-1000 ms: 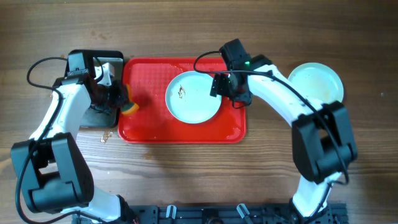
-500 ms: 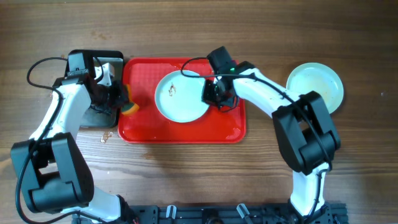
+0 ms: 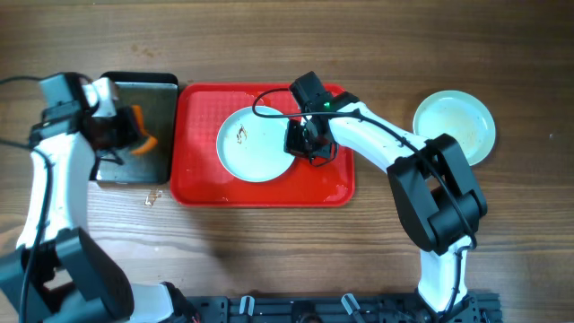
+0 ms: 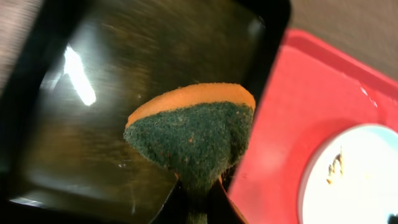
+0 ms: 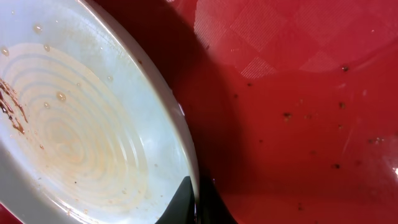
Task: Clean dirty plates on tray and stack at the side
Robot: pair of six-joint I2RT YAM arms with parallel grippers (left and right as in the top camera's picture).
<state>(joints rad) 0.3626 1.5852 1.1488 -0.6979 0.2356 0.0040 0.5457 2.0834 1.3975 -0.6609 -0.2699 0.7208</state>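
Note:
A pale-blue plate [image 3: 254, 144] with a dark smudge lies on the red tray [image 3: 202, 175]; in the right wrist view the plate [image 5: 81, 124] looks tilted, its right edge raised off the tray [image 5: 298, 93]. My right gripper [image 3: 301, 141] [image 5: 198, 202] is shut on the plate's right rim. A second plate [image 3: 454, 126] rests on the table at the right. My left gripper [image 3: 126, 135] [image 4: 199, 196] is shut on an orange-and-green sponge [image 4: 193, 127] [image 3: 142, 141], held over the black pan [image 3: 152, 94].
The black pan [image 4: 93, 74] sits against the tray's left edge [image 4: 292, 112]. A small scrap [image 3: 152, 196] lies on the wood in front of the pan. Bare wooden table surrounds the tray.
My right gripper has closed on the plate's rim, and the plate has shifted a little leftward across the tray. My left gripper has carried the sponge left, from the tray's edge to over the black pan.

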